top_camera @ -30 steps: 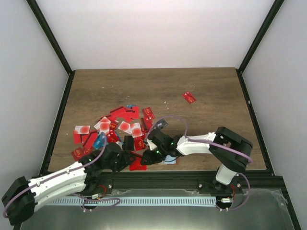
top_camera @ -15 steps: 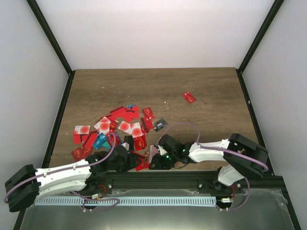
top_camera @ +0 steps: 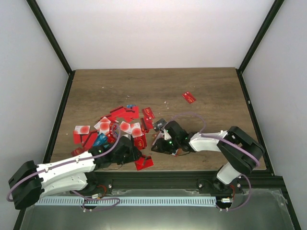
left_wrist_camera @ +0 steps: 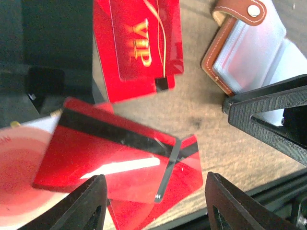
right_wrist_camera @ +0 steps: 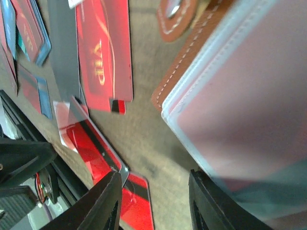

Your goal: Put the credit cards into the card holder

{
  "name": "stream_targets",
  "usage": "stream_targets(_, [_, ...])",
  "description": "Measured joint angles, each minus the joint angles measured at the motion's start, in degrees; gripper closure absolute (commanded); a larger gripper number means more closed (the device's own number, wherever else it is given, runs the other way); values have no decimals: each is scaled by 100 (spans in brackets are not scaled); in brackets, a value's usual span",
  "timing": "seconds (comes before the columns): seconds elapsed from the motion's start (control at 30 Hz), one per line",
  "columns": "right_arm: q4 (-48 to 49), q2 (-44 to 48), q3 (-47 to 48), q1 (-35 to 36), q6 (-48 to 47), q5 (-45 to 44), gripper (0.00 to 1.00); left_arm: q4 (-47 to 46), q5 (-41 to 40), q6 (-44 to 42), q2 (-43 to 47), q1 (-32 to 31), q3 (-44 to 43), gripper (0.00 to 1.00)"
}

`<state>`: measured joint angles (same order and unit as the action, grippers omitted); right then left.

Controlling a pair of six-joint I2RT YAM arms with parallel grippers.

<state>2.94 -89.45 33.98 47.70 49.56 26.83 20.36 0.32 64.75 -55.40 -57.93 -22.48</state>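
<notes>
The credit cards [top_camera: 117,125] lie in a mostly red heap left of centre. In the left wrist view a red card with a black stripe [left_wrist_camera: 115,160] rests tilted on another red card [left_wrist_camera: 184,179], below my left gripper [left_wrist_camera: 154,184], which is open and touches neither. A red VIP card [left_wrist_camera: 139,48] lies beyond. The card holder [left_wrist_camera: 242,50], brown leather with clear sleeves, is at the upper right there. My right gripper [right_wrist_camera: 153,179] is open over bare table, one finger [right_wrist_camera: 211,206] against the card holder's [right_wrist_camera: 240,96] pinkish sleeve. Both grippers [top_camera: 132,153] [top_camera: 159,145] hover close together near the front edge.
A single red card [top_camera: 189,97] lies apart at the back right. A black card [top_camera: 160,123] sits just behind the right gripper. Two overlapping red cards lie at the table's front edge [top_camera: 192,171]. Dark frame posts [top_camera: 57,115] border the sides.
The right gripper has moved back from the front edge toward the card heap. The left gripper has reached farther in and to the right, and its jaws stand a little wider.
</notes>
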Motion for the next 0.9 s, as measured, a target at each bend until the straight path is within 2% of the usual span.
stream_targets(0.17, [-13,-81,92,-345,-376,31,59,407,-155,-535,-267,461,-424,40])
stream_targets(0.47, [-382,-72,431,-407,-955,468,59,667,-162,-1794,-1305,2041,-1189,40])
stream_targets(0.63, [-411,-402,1211,-407,-1001,564,58,984,-393,-2275,-1429,2697,-1582,31])
stream_targets(0.9, [-378,-1676,2905,-319,-1019,820,58,1432,-1062,-2273,-1104,3683,-1565,27])
